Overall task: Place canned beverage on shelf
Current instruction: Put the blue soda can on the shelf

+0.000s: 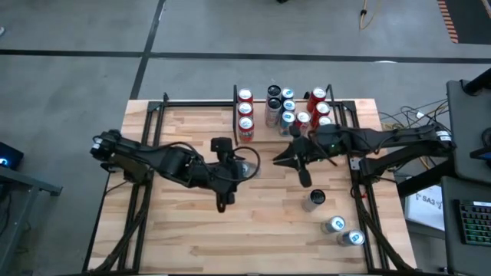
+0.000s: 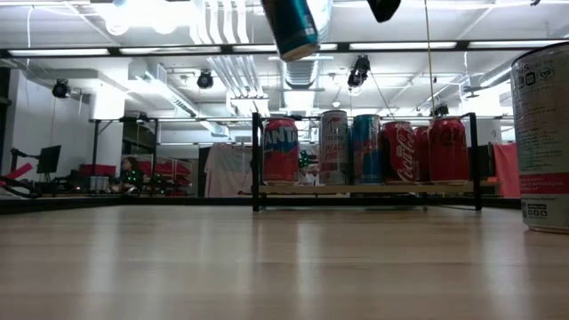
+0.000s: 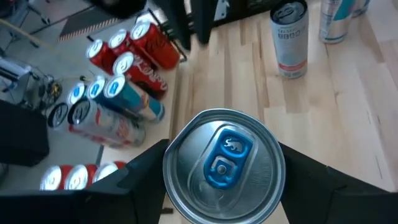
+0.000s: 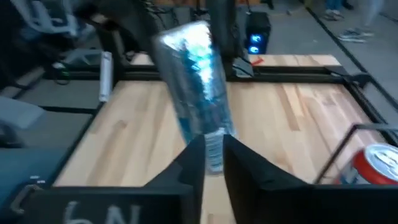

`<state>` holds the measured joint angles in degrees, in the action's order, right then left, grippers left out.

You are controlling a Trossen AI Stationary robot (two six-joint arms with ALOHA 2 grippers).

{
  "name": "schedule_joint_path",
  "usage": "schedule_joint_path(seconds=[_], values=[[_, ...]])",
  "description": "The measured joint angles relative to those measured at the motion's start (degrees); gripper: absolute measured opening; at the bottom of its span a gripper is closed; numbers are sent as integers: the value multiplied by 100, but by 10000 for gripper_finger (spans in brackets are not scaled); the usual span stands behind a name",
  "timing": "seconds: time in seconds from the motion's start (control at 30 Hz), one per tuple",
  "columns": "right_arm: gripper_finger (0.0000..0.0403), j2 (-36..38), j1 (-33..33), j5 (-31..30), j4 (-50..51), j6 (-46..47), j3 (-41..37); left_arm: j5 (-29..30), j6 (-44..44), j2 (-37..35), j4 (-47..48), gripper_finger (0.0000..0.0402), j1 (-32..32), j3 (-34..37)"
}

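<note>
Above mid-counter my left pincer point(image 3: 217, 180) grips the blue-tabbed can point(image 3: 224, 165); right pincer point(image 4: 214, 158), nearly pressed together, sits close. Collision could knock it loose short of the shelf point(image 1: 288, 115).

The wooden counter point(image 1: 192, 230) spreads beneath the right tool point(image 1: 285, 158). Well off to that tool's outer side, past the counter's edge, sit a keyboard point(image 1: 472, 218) and a white labelled box point(image 1: 426, 202). Tangled cables point(image 1: 399, 119) lie nearby on the grey floor point(image 1: 77, 31).
</note>
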<state>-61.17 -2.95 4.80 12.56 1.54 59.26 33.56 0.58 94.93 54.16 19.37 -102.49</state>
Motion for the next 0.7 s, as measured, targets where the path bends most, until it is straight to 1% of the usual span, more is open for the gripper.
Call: schedule_joint_path(seconds=[0.07, 0.17, 0.33, 0.43, 0.57, 0.63, 0.7], values=[[78, -145, -87, -191, -55, -2, -42, -6, -122, 64, -20, 231, -19, -90], [134, -399, -182, -197, -69, 0, -14, -7, -178, 82, -71, 231, -81, -99], [236, -816, -241, -209, -92, -61, 292, -7, -180, 82, -94, 231, -186, -97], [287, -997, -242, -419, -17, -133, 478, -7, -212, 82, -104, 231, -224, -97], [334, -1201, -242, -488, 31, -415, 707, -15, -310, 82, -166, 231, -236, -92], [348, -1337, -242, -490, 33, -536, 831, -17, -364, 82, -259, 231, -256, -92], [353, -1471, -242, -504, 45, -579, 935, -26, -439, 82, -281, 231, -264, -90]])
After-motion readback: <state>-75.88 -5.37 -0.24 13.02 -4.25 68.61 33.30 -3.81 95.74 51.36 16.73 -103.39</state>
